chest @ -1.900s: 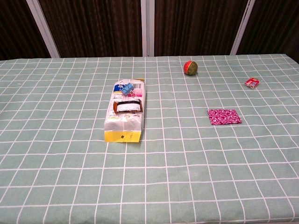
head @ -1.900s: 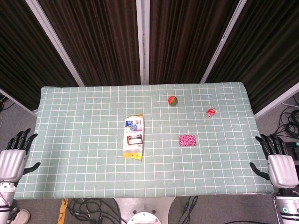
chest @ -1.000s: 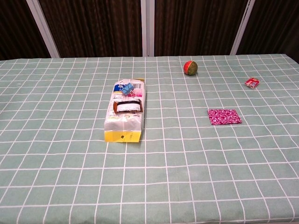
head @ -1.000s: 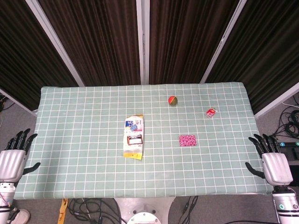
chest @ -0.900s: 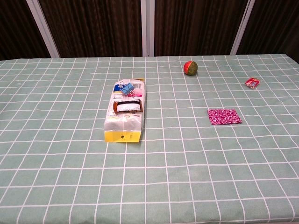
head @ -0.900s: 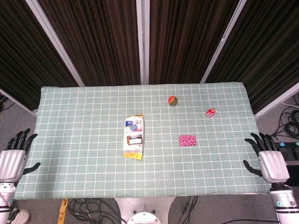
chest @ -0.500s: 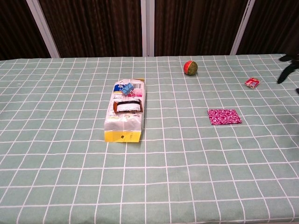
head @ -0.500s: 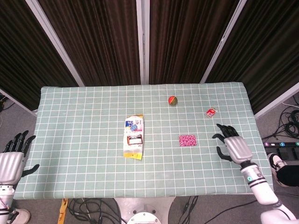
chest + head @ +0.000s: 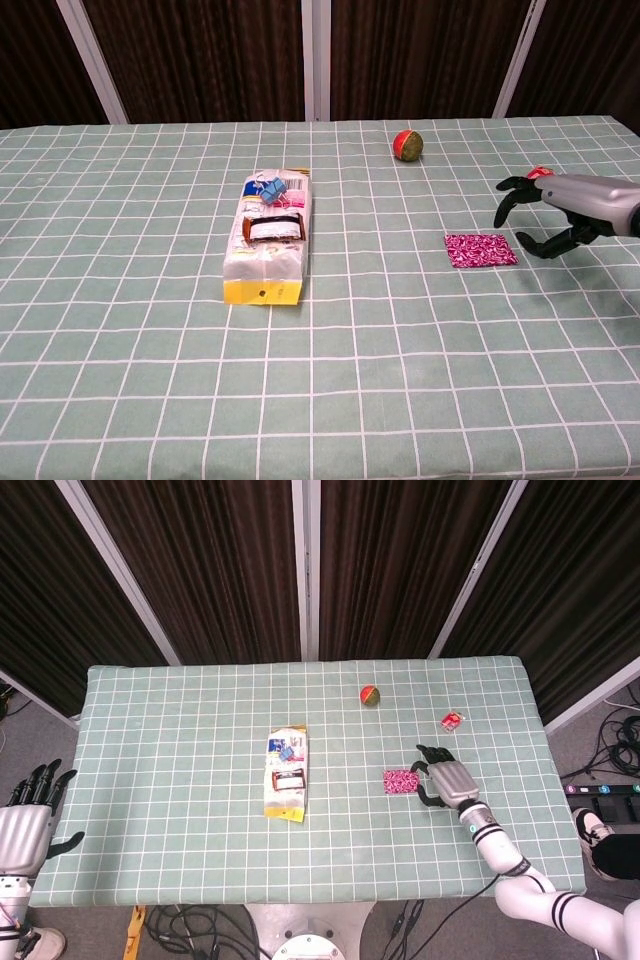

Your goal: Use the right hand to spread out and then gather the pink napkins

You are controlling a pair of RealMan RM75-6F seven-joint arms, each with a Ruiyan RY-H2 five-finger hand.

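Green checked tablecloth (image 9: 180, 730) covers the table and fills most of both views, with dark curtains (image 9: 210, 570) behind it at the top of the frame. Next in size, a white printed packet with a yellow end (image 9: 285, 773) lies left of centre in the head view, its long side running up and down the frame.

At the right of the frame the right hand (image 9: 443, 777) reaches in from the lower right corner, its fingers (image 9: 512, 190) spread and curved downward with nothing in them. In the chest view it hovers at the right edge, above the cloth. The left hand (image 9: 25, 815) sits off the table at the lower left edge of the head view, fingers apart and pointing up, holding nothing.

Just left of the right hand's fingertips lie the pink napkins (image 9: 401, 781), a small flat folded stack right of centre; whether the fingertips touch it cannot be told.

A red and green ball (image 9: 370, 695) sits above the napkins, toward the upper middle. Smallest, a red packet (image 9: 452, 720) lies at the upper right, just above the right hand.
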